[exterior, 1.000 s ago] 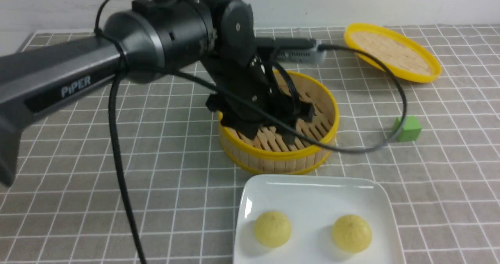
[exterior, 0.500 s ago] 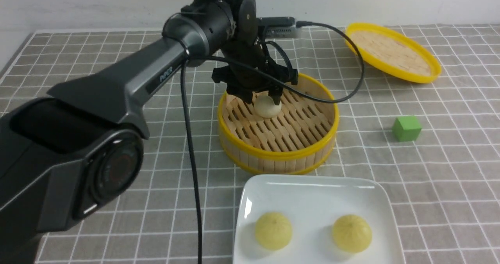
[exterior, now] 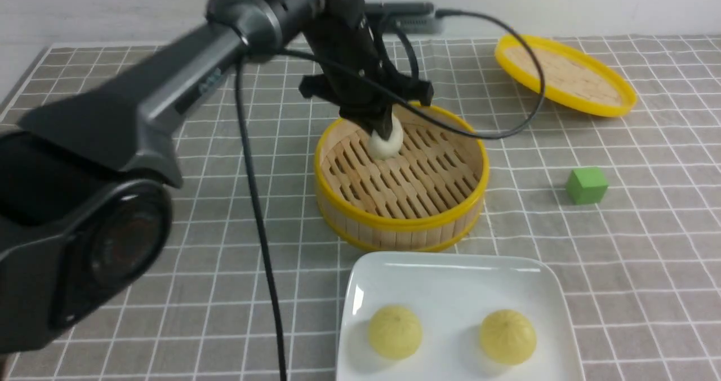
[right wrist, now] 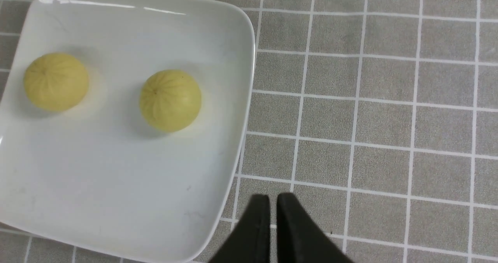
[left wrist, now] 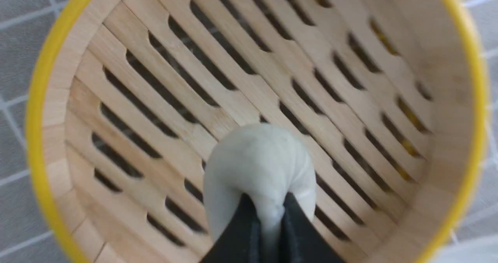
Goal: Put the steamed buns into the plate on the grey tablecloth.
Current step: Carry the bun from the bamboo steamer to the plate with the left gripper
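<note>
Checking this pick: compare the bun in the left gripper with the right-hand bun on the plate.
The gripped bun is off-white; the plate bun pale yellow. The gripped bun is pinched by the left gripper inside the steamer; the plate bun lies free on the plate. Both are small round domes.

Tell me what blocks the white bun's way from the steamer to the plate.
Only the steamer's near wall stands between the white bun, pinched by the left gripper, and the plate; the bun likely has to go over that rim. Two yellow buns sit on the plate's far half, but its near half is bare.
</note>
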Motion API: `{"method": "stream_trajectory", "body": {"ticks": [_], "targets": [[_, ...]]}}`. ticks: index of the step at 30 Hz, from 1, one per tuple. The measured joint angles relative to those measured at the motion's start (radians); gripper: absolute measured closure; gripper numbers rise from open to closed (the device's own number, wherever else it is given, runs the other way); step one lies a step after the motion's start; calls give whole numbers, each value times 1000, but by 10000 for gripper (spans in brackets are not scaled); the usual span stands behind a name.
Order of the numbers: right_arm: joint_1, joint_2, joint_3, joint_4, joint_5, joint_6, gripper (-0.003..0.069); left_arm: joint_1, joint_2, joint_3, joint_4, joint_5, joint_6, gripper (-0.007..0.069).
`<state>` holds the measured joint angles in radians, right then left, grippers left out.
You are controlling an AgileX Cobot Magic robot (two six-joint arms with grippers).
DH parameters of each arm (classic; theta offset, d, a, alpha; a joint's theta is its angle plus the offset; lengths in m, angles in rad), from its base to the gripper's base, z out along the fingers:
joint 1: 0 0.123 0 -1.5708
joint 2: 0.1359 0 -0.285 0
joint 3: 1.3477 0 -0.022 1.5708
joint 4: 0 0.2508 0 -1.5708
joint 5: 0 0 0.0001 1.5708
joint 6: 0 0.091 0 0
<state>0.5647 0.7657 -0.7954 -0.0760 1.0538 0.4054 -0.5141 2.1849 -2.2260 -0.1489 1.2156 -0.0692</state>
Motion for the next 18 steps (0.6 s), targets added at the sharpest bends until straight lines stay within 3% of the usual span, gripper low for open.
{"method": "stream_trajectory", "body": {"ticks": [5,9,15,18], "targets": [[0,-2,0,-18,5,0,605,0,-250,79,-36,17,30,599],[0,-38,0,-1,63,-5,602,-38,-403,340,-96,20,30,599],[0,-216,0,11,189,-35,599,-230,-439,760,-206,-68,121,597],[0,-315,0,7,203,-35,599,-312,-427,855,-216,-134,139,596]]}}
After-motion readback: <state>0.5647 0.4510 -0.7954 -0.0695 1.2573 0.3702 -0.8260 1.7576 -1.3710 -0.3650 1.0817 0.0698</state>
